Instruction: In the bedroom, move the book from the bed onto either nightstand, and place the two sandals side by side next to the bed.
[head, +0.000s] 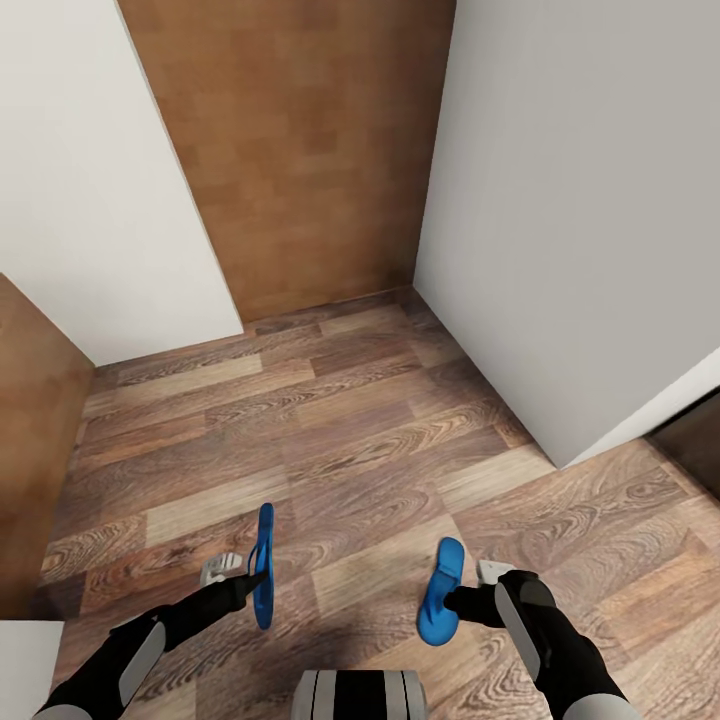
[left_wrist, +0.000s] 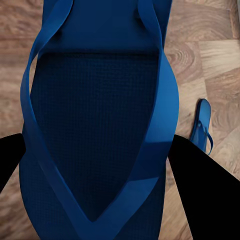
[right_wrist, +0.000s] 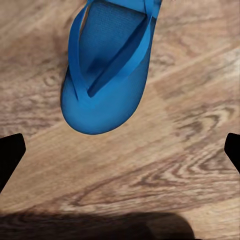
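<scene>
Wood-plank floor (head: 330, 440) runs between white walls and a brown door. Left gripper (head: 262, 580) pinches one blue sandal (head: 264, 570) on edge, fingers closed on its sole. Right gripper (head: 450, 602) looks spread beside the other sandal (head: 441, 592) on the floor. Light, floppy foam, I'd say: grip the sole's edge, mid-length.
</scene>
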